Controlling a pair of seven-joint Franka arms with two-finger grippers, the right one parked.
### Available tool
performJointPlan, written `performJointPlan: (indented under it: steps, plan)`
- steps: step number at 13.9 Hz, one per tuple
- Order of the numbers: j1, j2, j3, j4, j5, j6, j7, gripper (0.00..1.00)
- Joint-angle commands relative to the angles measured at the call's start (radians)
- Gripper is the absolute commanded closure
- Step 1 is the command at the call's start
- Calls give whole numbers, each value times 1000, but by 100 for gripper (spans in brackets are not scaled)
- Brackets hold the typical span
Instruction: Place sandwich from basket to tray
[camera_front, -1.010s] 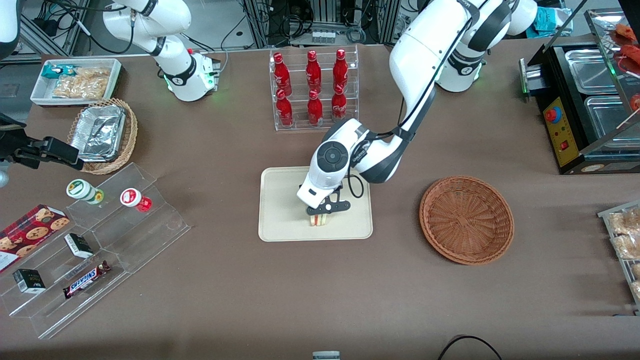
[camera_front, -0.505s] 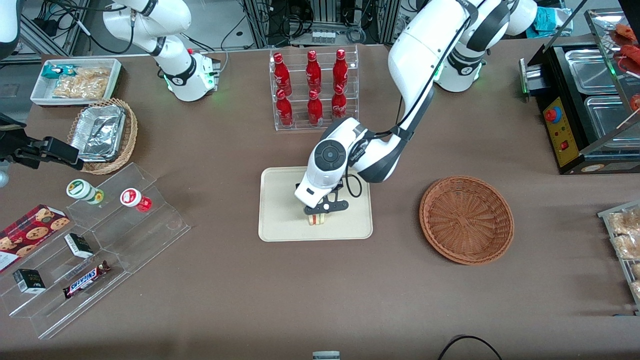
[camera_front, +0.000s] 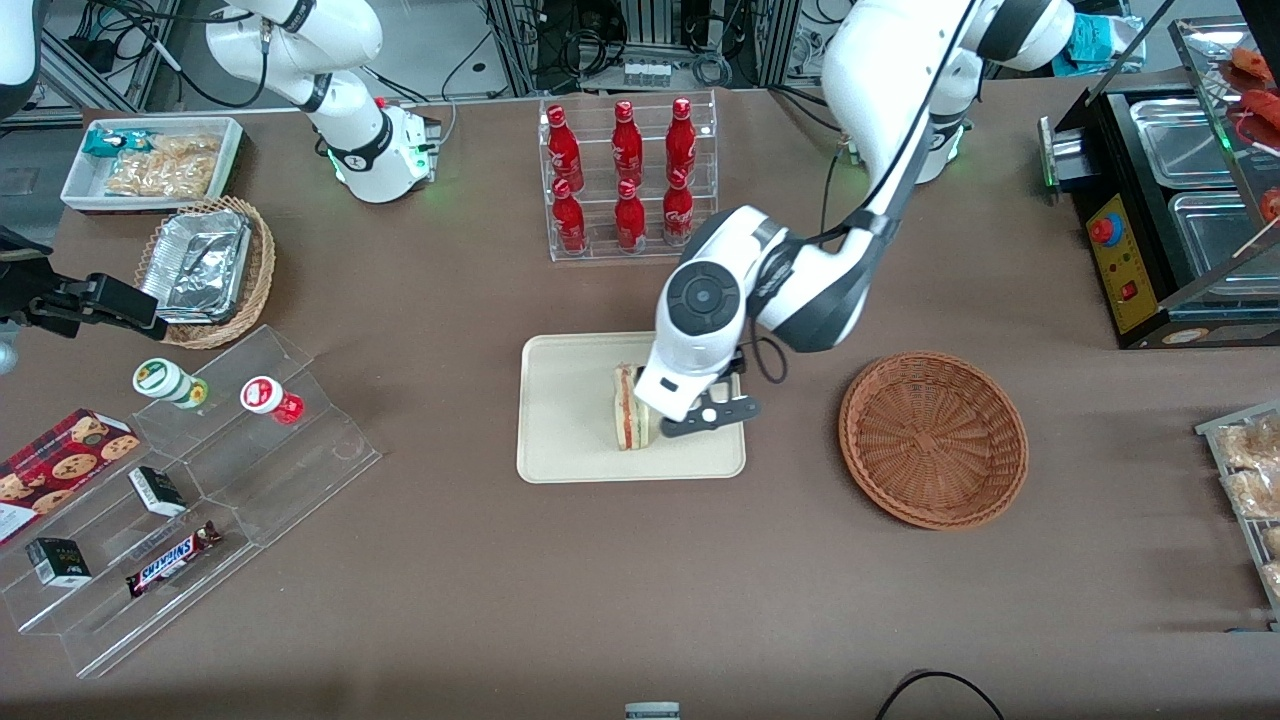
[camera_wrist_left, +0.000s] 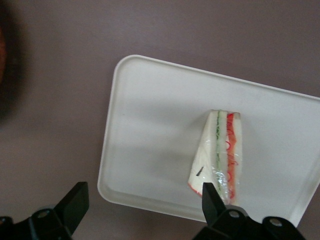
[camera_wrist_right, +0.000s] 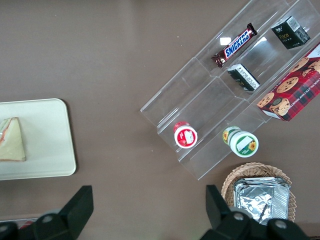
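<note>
Front view: sandwich (camera_front: 631, 408) stands on the tray (camera_front: 565, 400), near the tray's middle, w/ its red and green filling layers showing along one edge. Gripper (camera_front: 708, 418) hangs above the tray's edge toward the basket (camera_front: 932, 438), just beside the sandwich but not touching it; fingers spread wide, nothing between them. Basket sits on the table (camera_front: 640, 580) toward the working arm's end, well apart from the tray, w/ nothing in it. Bottle rack (camera_front: 628, 178) w/ six red bottles stands farther from the camera than the tray. Toward the parked arm's end: clear stepped shelf (camera_front: 190, 500) carrying a Snickers bar (camera_front: 172, 560), small dark boxes and two capped cups; a cookie box (camera_front: 60, 460) beside it; a lighter wicker basket of foil trays (camera_front: 205, 268); and a white bin of snacks (camera_front: 152, 160). Wrist view: sandwich (camera_wrist_left: 220, 155) stands on edge on the tray (camera_wrist_left: 150, 130), clear wrap visible over the bread, green stripe beside the red. Both fingers (camera_wrist_left: 212, 199) appear dark, set far apart, clear of the tray's surface; one fingertip overlaps the sandwich's wide end in the picture, though contact cannot be judged. Right wrist view: sandwich (camera_wrist_right: 11, 140) on the tray (camera_wrist_right: 50, 150); the stepped shelf lies well apart from it.
</note>
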Motion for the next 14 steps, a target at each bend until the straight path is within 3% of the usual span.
performJointPlan:
  steps: [1, 9, 14]
  plan:
    - [41, -105, 14, -114, 23, -34, -23, 0]
    - [253, -355, 14, -360, 24, -41, 274, 0]
    - [363, -468, 6, -375, 35, -142, 385, 0]
